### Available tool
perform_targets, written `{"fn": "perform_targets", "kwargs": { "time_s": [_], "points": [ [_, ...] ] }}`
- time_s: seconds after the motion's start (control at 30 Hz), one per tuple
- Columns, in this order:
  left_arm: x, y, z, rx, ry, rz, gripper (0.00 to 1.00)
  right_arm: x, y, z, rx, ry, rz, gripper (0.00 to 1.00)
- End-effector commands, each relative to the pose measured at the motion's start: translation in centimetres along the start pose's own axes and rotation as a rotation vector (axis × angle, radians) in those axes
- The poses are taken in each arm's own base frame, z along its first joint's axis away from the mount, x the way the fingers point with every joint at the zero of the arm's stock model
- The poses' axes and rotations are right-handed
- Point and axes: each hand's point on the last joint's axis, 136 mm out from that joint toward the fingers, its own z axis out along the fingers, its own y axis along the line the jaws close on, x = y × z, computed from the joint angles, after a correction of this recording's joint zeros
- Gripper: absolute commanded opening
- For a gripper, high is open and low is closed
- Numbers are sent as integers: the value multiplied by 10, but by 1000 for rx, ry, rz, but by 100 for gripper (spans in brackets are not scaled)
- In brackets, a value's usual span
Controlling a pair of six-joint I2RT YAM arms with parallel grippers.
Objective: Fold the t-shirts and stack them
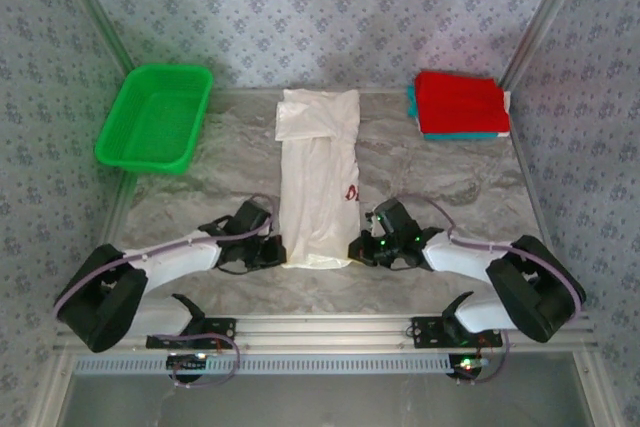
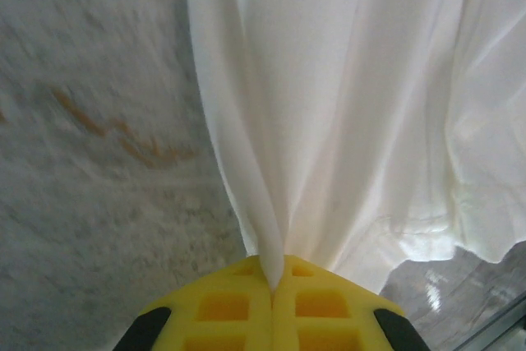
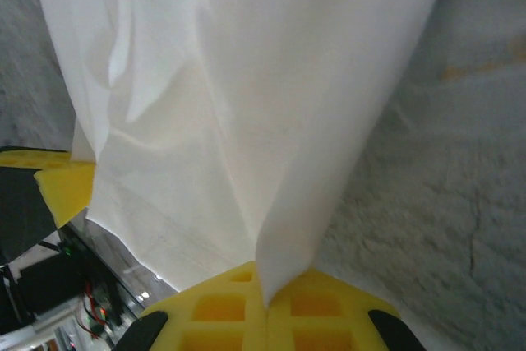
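At the table (image 1: pixel 450 187) front | left gripper (image 2: pixel 273 281) pinching white t-shirt (image 1: pixel 318 187) | right gripper (image 3: pixel 263 289) clamped on it too

1. The red print (image 1: pixel 352 192) on the white t-shirt (image 1: pixel 318 182) is mostly folded under. A small bit peeks out at the shirt's right edge, too small to read.
2. The teal shirt (image 1: pixel 460 135) lies under the red shirt (image 1: pixel 460 102) at the far right corner of the table (image 1: pixel 430 187). Just its thin edges peek out.
3. In the left wrist view, the left gripper (image 2: pixel 274 281) is cut off by the bottom edge, and the table looks blurry.
4. In the right wrist view, the right gripper (image 3: pixel 263 285) is cut off at the bottom too.
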Motion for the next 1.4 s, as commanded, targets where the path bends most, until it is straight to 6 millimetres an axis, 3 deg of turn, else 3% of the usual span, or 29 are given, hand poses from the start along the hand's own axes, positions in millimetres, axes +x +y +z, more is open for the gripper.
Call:
{"fn": "perform_targets", "kwargs": {
  "time_s": [0.0, 0.13, 0.3, 0.4, 0.53, 0.73, 0.83, 1.07, 1.37],
  "points": [
    [30, 6, 2, -9, 53, -3, 0, 40, -23, -2, 69, 98, -14, 0],
    [46, -4, -9, 16, 24, 25, 0, 55, -18, -18, 65, 74, -47, 0],
    [17, -36, -49, 84, -133, 82, 0, 37, -4, -45, 74, -12, -75, 0],
    [-6, -57, -58, 143, -146, 69, 0, 7, 15, -53, 82, -40, -122, 0],
    [-48, -71, -68, 173, -191, 45, 0, -38, 36, -55, 72, -73, -137, 0],
    [-125, -72, -82, 161, -265, 33, 0, -109, 54, -63, 81, -125, -174, 0],
    [-158, -67, -82, 117, -270, 37, 0, -140, 54, -63, 95, -143, -162, 0],
    [-206, -49, -77, 51, -277, 36, 0, -193, 50, -54, 111, -171, -149, 0],
    [-249, -56, -52, 32, -237, 93, 0, -242, 51, -50, 102, -223, -143, 0]
  ]
}}
